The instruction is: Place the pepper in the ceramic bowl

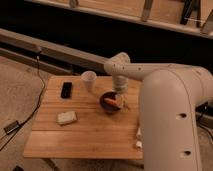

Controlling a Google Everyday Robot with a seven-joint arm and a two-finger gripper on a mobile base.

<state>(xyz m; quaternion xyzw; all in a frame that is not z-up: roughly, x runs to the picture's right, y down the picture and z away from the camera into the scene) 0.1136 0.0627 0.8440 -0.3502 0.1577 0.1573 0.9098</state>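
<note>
The ceramic bowl (108, 103) is a small dark maroon bowl standing right of centre on the wooden table (80, 135). The orange-red pepper (112, 101) lies over the bowl's right part, at or inside its rim. My gripper (120, 98) hangs from the white arm directly above the right edge of the bowl, right at the pepper. Whether it touches the pepper does not show.
A white paper cup (89, 80) stands behind and left of the bowl. A black phone-like object (66, 90) lies at the back left. A pale sponge-like block (66, 118) lies front left. My large white arm (170, 115) covers the table's right side.
</note>
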